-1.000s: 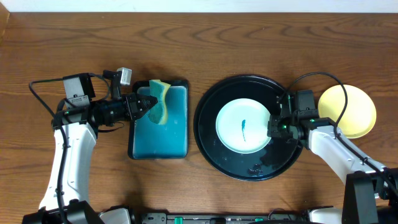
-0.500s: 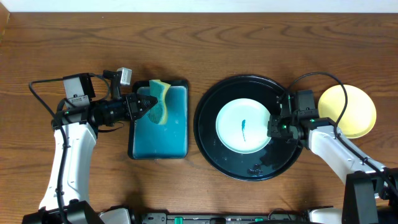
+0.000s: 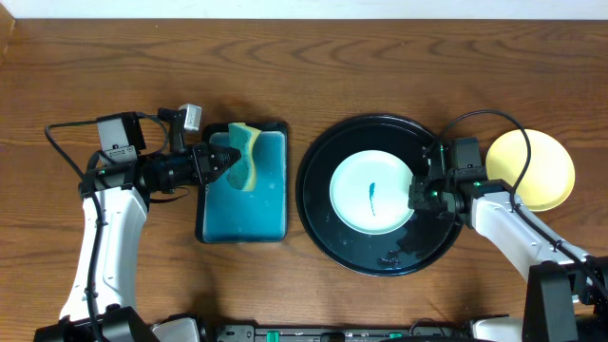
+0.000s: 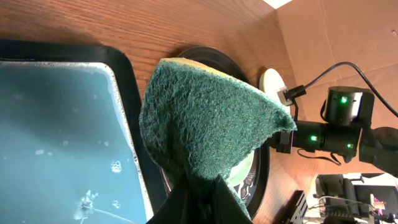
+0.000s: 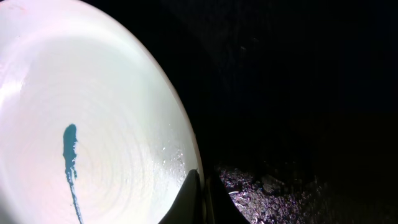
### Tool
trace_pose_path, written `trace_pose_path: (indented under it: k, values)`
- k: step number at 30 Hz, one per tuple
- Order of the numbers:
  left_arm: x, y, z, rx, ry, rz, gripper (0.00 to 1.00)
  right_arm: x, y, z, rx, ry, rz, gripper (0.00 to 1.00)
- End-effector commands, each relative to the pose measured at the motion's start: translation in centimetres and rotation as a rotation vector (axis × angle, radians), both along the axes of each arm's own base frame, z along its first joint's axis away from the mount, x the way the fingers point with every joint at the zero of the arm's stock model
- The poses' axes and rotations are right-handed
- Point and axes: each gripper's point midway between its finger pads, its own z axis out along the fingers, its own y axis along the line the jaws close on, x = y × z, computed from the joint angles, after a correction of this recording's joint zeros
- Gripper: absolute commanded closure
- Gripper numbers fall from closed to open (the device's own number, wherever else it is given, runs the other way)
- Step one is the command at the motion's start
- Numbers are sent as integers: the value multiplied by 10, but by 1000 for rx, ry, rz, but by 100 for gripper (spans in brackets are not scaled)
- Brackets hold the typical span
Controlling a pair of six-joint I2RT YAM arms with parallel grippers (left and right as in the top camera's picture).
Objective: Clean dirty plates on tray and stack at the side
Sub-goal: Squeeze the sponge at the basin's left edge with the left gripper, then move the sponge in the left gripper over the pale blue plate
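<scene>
While the left tool [image 3: 220,163] grips the sponge [image 3: 245,154] over the teal tray [image 3: 256,204], the right tool [image 3: 418,195] sits closed at the marked plate [image 3: 372,193] on the black tray [image 3: 323,223]; scrubbing looks next, once the sponge is carried across

Dark brown wood-grain table [image 3: 380,57], pale strip [image 3: 304,8] along its far edge, perhaps a wall, brown cardboard [image 4: 336,31] beyond

Overhead, the light is bright and even and the picture sharp, with soft shadows on the brown wooden table [image 3: 304,57] around the large round glossy black tray [image 3: 318,214]. From the right wrist the tray is almost pure black with small wet glints; the small round pale mint plate [image 5: 93,112] on it glares white.
</scene>
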Motion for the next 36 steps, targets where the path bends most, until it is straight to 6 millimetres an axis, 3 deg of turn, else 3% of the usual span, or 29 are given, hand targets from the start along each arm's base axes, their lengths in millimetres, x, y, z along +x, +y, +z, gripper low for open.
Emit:
trace_pose_path:
  k: [1,25,30,36]
  values:
    - [-2,-2,8,-23,-35,-20,93,0,2,-1,-10,-4,24,99]
    - [6,0,10,-53,8,34,93,0,2,-1,-10,-3,24,99]
    - [16,8,-12,64,114,163,93,0,2,-1,-10,-3,24,99]
    - [22,13,-51,395,189,324,93,0,2,-1,-10,-3,24,99]
